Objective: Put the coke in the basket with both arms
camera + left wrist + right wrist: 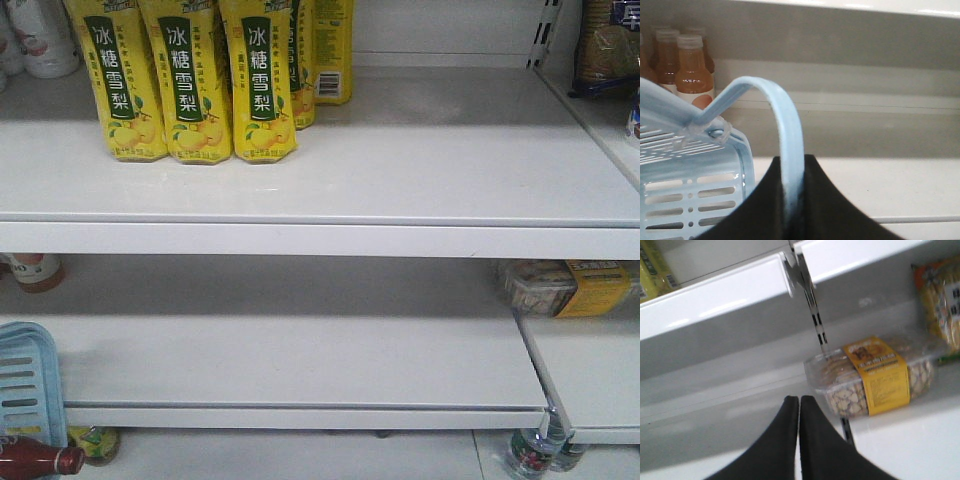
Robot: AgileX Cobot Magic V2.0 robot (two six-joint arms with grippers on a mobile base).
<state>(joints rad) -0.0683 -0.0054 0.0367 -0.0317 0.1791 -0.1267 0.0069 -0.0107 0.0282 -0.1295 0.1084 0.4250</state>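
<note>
Basket (695, 185) handle pinched by left end effector (792, 200).

The basket (28, 385) is cut by the left edge — only a corner shows. A red-capped bottle (35, 460) below is cropped too; its label is unreadable.

Glossy pale-blue plastic basket (695, 190); matt black pincer (792, 200); smooth white shelves (320, 190).

Bright overhead light, rt-wrist view blurry.
</note>
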